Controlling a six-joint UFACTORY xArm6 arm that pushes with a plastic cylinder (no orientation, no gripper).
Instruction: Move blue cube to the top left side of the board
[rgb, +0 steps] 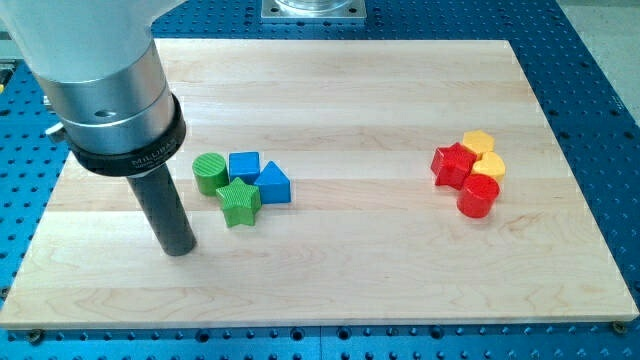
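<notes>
The rod of the xArm6 is seen closest to the lens, entering from the view's top left, its metal collar and black sleeve looming over the wooden board (330, 280). No claw is fitted, so nothing is opened, closed or gripped; the arm ends in a plain dark rod, and my tip (178, 250) is set down on the board near its left edge, touching no block.

Just to the right of my tip and slightly toward the view's top, a cluster of four blocks is gathered. The green cylinder (209, 172) is placed nearest, up and to the right of my tip. The green star (239, 202) is found a little farther right, almost level with the lower part of the rod, and is pressed against the cylinder's lower right side. The blue cube (244, 165), the block named in the task, is seen behind the star, just right of the cylinder and touching it; it is located in the board's left half at about mid-height, to the upper right of my tip. The blue triangular prism (274, 185) is lodged against the cube's lower right corner.

Well apart, far to the right of my tip, a second cluster is grouped: a red star (452, 164), a yellow hexagonal block (479, 142) behind it, a yellow heart-like block (490, 165) and a red cylinder (478, 195) nearest the view's bottom.
</notes>
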